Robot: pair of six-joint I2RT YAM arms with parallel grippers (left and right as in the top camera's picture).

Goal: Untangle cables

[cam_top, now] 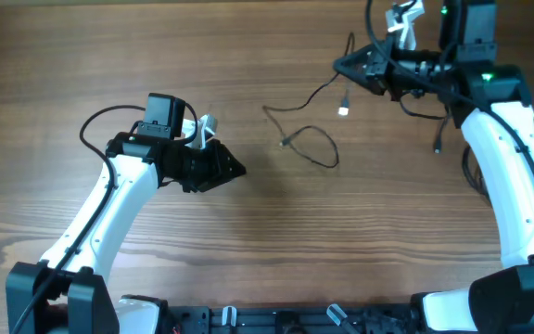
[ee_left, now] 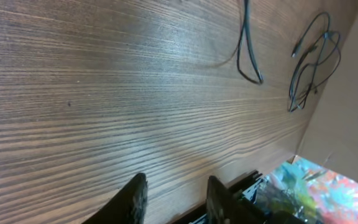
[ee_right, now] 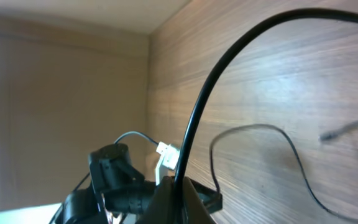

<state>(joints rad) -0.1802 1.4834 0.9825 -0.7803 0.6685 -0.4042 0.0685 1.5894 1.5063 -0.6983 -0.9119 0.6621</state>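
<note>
The right gripper (cam_top: 337, 66) clenched one thin black cable (ee_right: 196, 121) lifted off the table (cam_top: 109, 56), its slack trailing to a loose loop (cam_top: 334, 148) well ahead of the spread, empty left gripper (ee_left: 174, 198), which stayed still while the right one moved the cable.

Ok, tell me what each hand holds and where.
Right hand pinches a black cable partway along its cord, not at a plug. Left hand holds nothing.
</note>
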